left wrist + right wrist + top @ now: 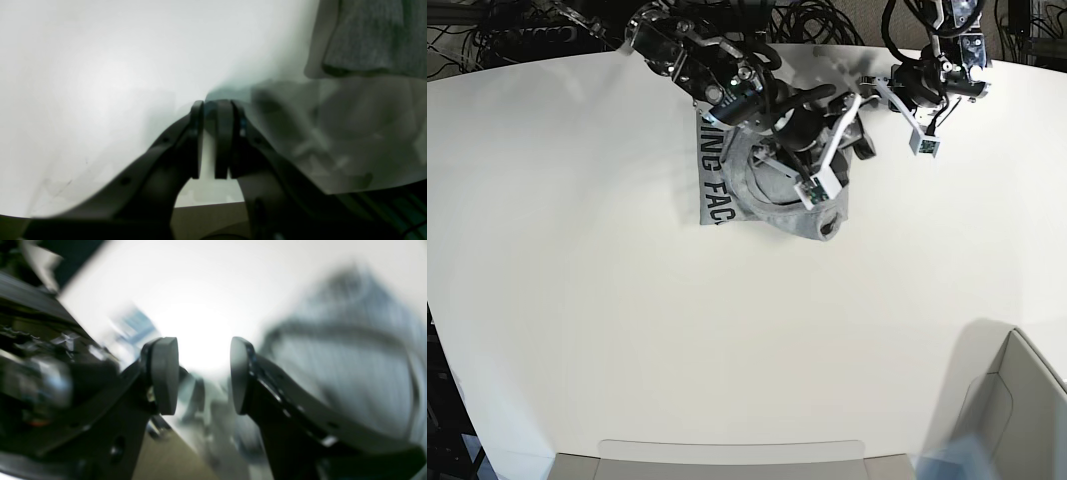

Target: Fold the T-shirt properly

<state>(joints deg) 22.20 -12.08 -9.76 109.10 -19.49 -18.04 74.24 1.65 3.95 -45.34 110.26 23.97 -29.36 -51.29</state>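
**T-shirt bunched at far edge of table, right arm over it**

Surface: a broad white table (627, 330) with a curved near edge filled most of the base view. Its top looked bare apart from the garment and the shadows of the arms. At 12 o'clock, behind the far edge, lay a tangle of dark cables (817, 20). At 5 o'clock a pale box-like corner (1017, 400) stood beside the table; its nature could not be told.

T-shirt (722, 190): heather grey, bunched in a rough folded heap toward 12 o'clock of the table, black block lettering showing along its 9 o'clock edge. The left wrist view showed a grey fabric edge (367, 36) at 2 o'clock.

Right gripper (203, 373): fingers well apart with nothing between them; blurred grey cloth lay to its 3 o'clock side. In the base view this arm reached over the heap.

Left gripper (211, 140): fingers nearly together, a thin slit between the pads (223, 140), white table visible through it, no cloth seen in the slit. It stood beside the shirt over bare table.
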